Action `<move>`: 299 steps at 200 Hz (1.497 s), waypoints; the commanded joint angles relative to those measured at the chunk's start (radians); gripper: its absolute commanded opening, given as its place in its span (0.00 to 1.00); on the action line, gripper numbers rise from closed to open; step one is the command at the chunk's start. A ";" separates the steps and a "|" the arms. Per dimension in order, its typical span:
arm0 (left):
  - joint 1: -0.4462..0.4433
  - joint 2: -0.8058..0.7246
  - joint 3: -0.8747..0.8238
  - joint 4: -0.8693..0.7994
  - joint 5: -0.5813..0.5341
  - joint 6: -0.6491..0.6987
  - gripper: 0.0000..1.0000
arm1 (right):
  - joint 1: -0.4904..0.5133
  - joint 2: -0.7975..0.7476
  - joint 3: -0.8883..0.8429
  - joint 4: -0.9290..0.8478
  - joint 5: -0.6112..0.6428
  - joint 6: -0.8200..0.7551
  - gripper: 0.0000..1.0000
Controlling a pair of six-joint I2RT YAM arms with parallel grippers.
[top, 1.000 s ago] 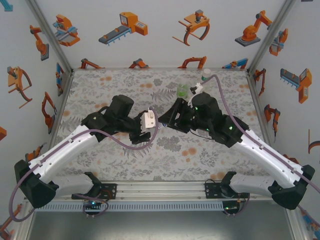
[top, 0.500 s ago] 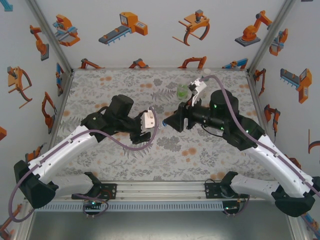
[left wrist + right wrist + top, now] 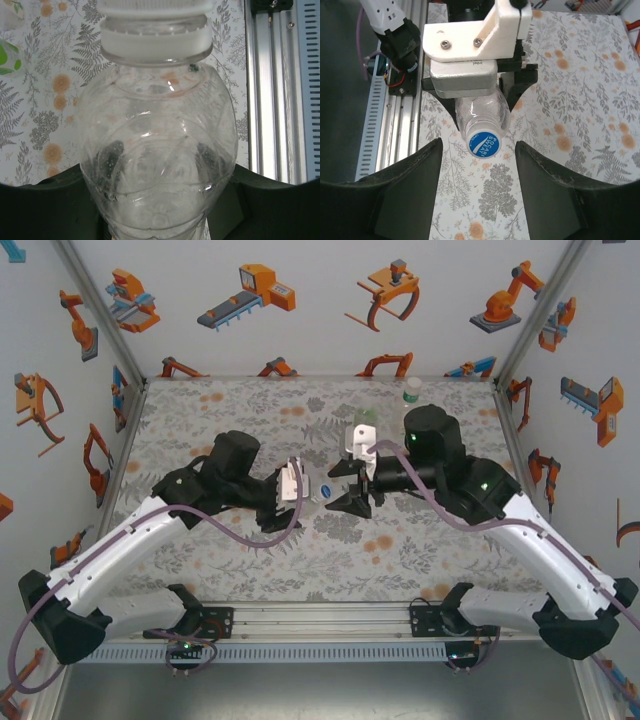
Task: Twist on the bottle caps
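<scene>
Turning about its own axis, the right gripper (image 3: 338,498) now faces the left gripper (image 3: 303,490). Its jaws are partly open and hold nothing yet. Right in front of them, in line with the gap, is the blue cap (image 3: 484,145). The cap sits on the neck of the clear bottle (image 3: 481,114), which lies on its side in the air and points at the right gripper. The left gripper is closed tight around the bottle's body. To twist the cap, the right gripper probably needs to move forward a little and squeeze.
</scene>
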 commanded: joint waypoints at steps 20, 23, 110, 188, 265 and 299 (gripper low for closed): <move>-0.007 -0.034 0.022 -0.024 0.043 0.008 0.00 | -0.005 0.024 0.020 0.024 -0.081 -0.078 0.48; -0.007 -0.036 0.022 -0.025 0.043 0.008 0.00 | -0.005 0.025 0.019 0.026 -0.083 -0.078 0.47; -0.007 -0.038 0.024 -0.026 0.042 0.014 0.00 | -0.005 0.040 0.002 0.061 -0.086 -0.047 0.41; -0.008 -0.049 0.020 -0.029 0.031 0.016 0.00 | -0.005 0.055 -0.001 0.056 -0.084 -0.032 0.38; -0.008 -0.057 0.009 0.002 -0.043 -0.004 0.00 | -0.005 0.037 -0.045 0.132 0.019 0.224 0.10; -0.008 -0.058 0.004 0.026 -0.091 -0.018 0.00 | -0.004 0.011 -0.121 0.247 0.208 0.673 0.00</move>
